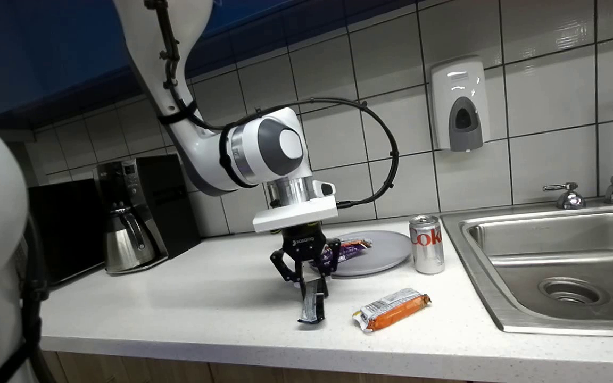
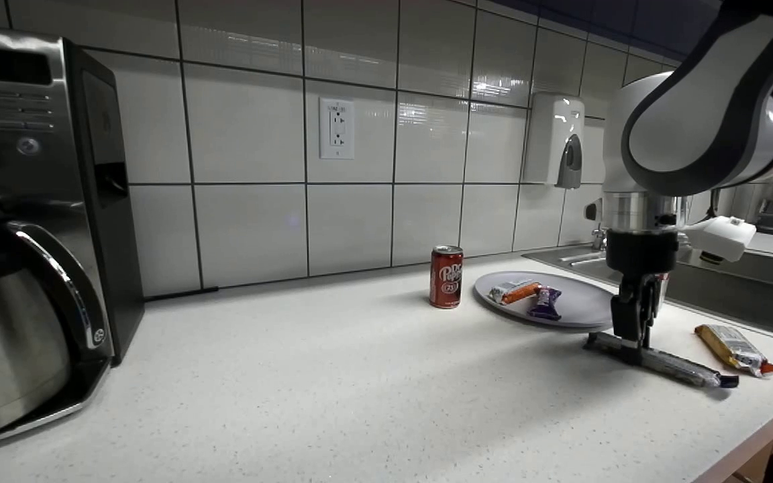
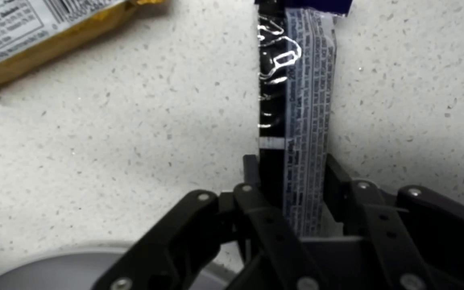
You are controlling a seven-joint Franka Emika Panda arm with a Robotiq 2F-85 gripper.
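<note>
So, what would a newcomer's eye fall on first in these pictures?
Probably the white robot arm, its black gripper low over the counter and closed on a dark wrapped bar. Next, the red Dr Pepper can, upright beside the grey plate in an exterior view. Then the orange-sided bar, lying on the counter near the sink.
</note>
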